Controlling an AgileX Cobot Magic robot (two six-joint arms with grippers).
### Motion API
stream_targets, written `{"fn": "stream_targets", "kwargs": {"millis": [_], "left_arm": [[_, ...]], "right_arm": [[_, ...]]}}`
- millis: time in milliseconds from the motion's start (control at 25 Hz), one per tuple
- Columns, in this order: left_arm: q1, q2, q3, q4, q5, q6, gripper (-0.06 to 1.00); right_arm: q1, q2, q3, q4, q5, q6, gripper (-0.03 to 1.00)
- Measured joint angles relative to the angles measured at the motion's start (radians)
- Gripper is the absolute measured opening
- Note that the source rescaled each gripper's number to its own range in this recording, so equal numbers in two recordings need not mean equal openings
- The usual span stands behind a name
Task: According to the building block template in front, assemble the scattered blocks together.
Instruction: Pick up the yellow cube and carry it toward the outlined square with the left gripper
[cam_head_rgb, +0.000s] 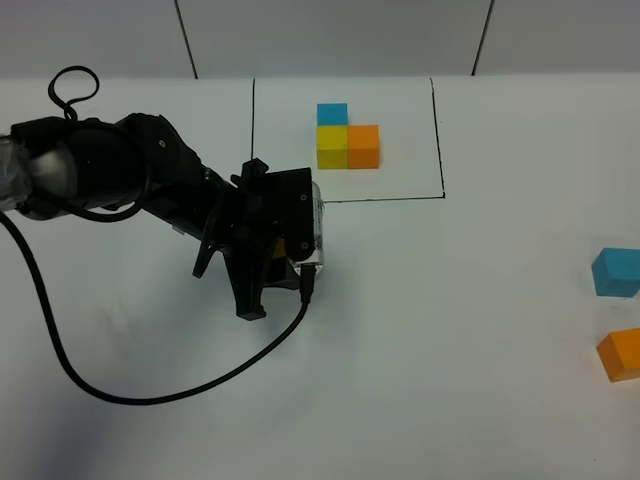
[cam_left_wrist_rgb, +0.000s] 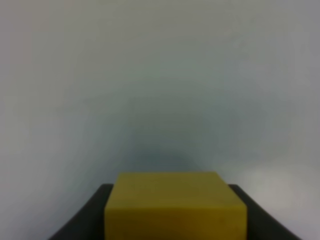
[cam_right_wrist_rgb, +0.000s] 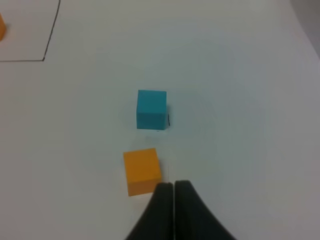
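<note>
Near the template (cam_head_rgb: 347, 140), left arm (cam_head_rgb: 150, 185) stretches low, jaws gripping yellow cube (cam_left_wrist_rgb: 175, 206).

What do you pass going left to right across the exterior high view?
In order: left gripper holding the yellow cube → building block template → loose blue cube. The loose orange cube overlaps the blue one across, so it is left unordered.
</note>
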Motion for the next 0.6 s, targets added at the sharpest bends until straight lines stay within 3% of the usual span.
{"fn": "stream_targets", "kwargs": {"millis": [600], "left_arm": [[0.013,0.071,-0.003,0.028,0.01,-0.012,0.5]], "right_arm": [[0.0,0.0,0.0,0.0,0.0,0.0,0.0]]}}
